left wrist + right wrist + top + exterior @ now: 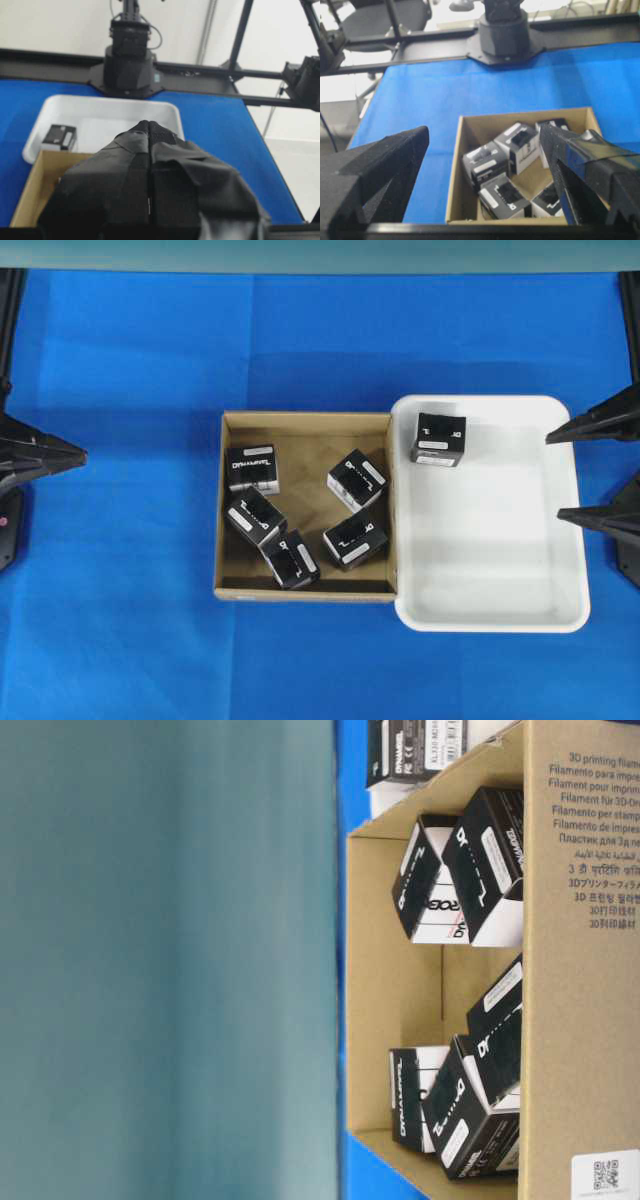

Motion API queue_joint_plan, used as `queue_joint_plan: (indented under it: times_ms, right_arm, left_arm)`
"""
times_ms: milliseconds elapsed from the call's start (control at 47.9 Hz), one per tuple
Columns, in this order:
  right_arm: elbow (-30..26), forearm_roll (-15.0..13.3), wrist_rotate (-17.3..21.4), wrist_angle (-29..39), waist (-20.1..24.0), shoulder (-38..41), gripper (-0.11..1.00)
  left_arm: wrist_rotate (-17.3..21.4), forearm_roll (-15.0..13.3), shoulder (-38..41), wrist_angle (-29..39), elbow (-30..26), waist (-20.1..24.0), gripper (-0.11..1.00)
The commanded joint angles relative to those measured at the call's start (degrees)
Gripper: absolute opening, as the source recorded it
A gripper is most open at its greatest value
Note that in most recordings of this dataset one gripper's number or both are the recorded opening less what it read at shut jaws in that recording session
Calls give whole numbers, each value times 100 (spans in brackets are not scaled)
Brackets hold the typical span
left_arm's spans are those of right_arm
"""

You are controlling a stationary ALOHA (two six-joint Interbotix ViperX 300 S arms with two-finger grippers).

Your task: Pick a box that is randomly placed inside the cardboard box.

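The brown cardboard box [305,420] sits mid-table on the blue cloth. It holds several small black cartons lying at odd angles, for example one [357,480] at the right and one [255,516] at the left. A carton with large white lettering [252,469] lies at its far left. My left gripper [78,453] is shut and empty, well left of the box. My right gripper [554,476] is open and empty at the tray's right edge. In the right wrist view the cardboard box [520,116] and its cartons [487,165] show between the open fingers [482,135]. In the left wrist view the left gripper [149,123] is shut.
A white plastic tray [490,540] touches the cardboard box's right wall and holds one black carton [438,438] in its far left corner. The tray also shows in the left wrist view [110,107]. The arm bases stand at both table ends.
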Motion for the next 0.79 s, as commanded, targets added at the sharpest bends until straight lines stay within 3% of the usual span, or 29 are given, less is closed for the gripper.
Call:
queue_joint_plan:
  times_ms: [0,772]
  right_arm:
    - [-35,0,-9,-62,0,18,100]
    - [26,0,-9,-35,0,9,100]
  left_arm:
    - [9,9,26,-44,-70,18,-7]
    - [-9,18,26,-35,-70,18,-7]
